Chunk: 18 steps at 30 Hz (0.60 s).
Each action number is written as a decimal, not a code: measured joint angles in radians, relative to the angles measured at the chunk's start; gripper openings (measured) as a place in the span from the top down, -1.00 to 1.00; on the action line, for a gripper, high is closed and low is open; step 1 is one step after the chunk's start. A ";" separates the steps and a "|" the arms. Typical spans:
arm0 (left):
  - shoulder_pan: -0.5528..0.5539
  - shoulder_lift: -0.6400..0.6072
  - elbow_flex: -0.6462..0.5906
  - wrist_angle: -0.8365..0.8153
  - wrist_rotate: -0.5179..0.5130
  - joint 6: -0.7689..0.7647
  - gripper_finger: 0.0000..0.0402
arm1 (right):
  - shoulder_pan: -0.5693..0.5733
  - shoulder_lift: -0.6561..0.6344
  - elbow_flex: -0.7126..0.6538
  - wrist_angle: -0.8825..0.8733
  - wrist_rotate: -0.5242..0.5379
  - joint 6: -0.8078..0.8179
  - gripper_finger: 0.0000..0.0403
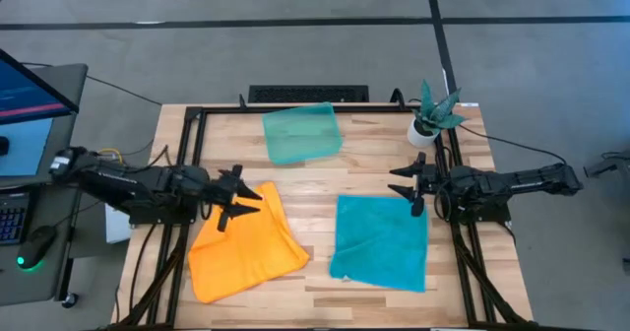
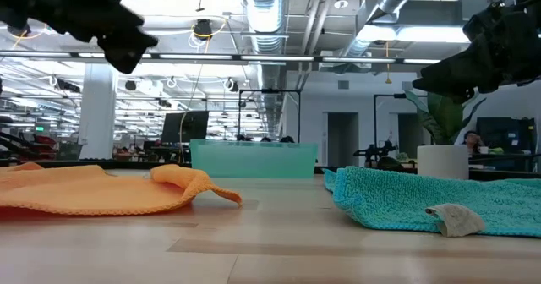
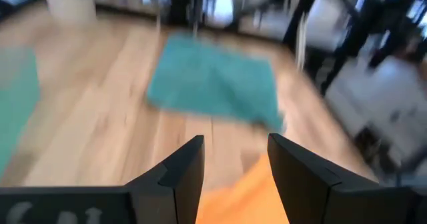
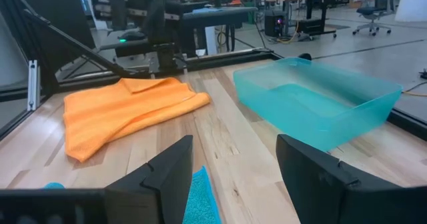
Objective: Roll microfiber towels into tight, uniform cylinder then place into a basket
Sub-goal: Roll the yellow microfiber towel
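High view: left claw [image 1: 239, 201] hovers over the 12 o'clock edge of the orange towel [image 1: 244, 244], fingers spread, holding nothing; the towel lies crumpled, partly folded, its bulk running toward 6 o'clock from the claw. Right claw [image 1: 411, 185] sits just off the 12 o'clock right-hand corner of the teal towel [image 1: 382, 240], also spread and empty; that towel lies flatter, toward 6–7 o'clock from it. Basket [image 1: 302, 132] lies at 12 o'clock on the table [image 1: 374, 301], between the two arms, well apart from both towels, plant pot [image 1: 425, 126] at its 3 o'clock. Low view: orange towel [image 2: 101, 188] has a raised fold at its inner edge; teal towel [image 2: 423, 201] lies low with a pale tag turned up; basket [image 2: 254, 159] stands behind and between them; both claws are clear above the cloth. Left wrist view: fingers [image 3: 180, 177] parted, orange cloth just under the tips, teal towel [image 3: 213, 81] farther ahead. Right wrist view: fingers [image 4: 163, 177] parted, a teal corner directly below, basket [image 4: 320, 107] ahead. Judgement: each arm is nearest its own towel; the roll has not yet begun, and the next grasp probably needs each claw to drop onto the near edge
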 joint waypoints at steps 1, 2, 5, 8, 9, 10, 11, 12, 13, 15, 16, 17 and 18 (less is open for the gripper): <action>-0.016 0.032 0.021 -0.047 -0.020 0.000 0.22 | 0.000 0.000 0.000 0.000 0.000 0.000 -0.18; -0.032 0.068 0.042 -0.098 -0.046 -0.001 0.22 | 0.000 0.000 0.000 0.000 0.000 0.000 -0.18; -0.065 0.171 0.087 -0.218 -0.123 -0.017 0.22 | 0.000 0.000 0.000 0.000 0.000 0.000 -0.18; -0.070 0.272 0.116 -0.278 -0.144 -0.029 0.22 | 0.000 0.000 0.000 0.000 0.000 0.000 -0.18; -0.070 0.303 0.122 -0.281 -0.143 -0.029 0.22 | 0.000 0.000 0.000 0.000 0.000 0.000 -0.18; -0.070 0.333 0.128 -0.279 -0.143 -0.029 0.22 | 0.000 0.000 0.000 0.000 0.000 0.000 -0.18; -0.070 0.362 0.133 -0.278 -0.143 -0.029 0.22 | 0.000 0.000 0.000 0.000 0.000 0.000 -0.18; -0.070 0.394 0.139 -0.278 -0.142 -0.029 0.22 | 0.000 0.000 0.000 0.000 0.000 0.000 -0.18; -0.069 0.421 0.145 -0.278 -0.141 -0.029 0.22 | 0.000 0.000 0.000 0.000 0.000 0.000 -0.18; -0.069 0.475 0.159 -0.278 -0.135 -0.029 0.22 | 0.000 0.000 0.000 0.000 0.000 0.000 -0.18; -0.069 0.501 0.167 -0.277 -0.134 -0.030 0.22 | 0.000 0.000 0.000 0.000 0.000 0.000 -0.18; -0.069 0.528 0.174 -0.277 -0.134 -0.030 0.22 | 0.000 0.000 0.000 0.000 0.000 0.000 -0.18; -0.069 0.556 0.181 -0.277 -0.135 -0.030 0.22 | 0.000 0.000 0.000 0.000 0.000 0.000 -0.18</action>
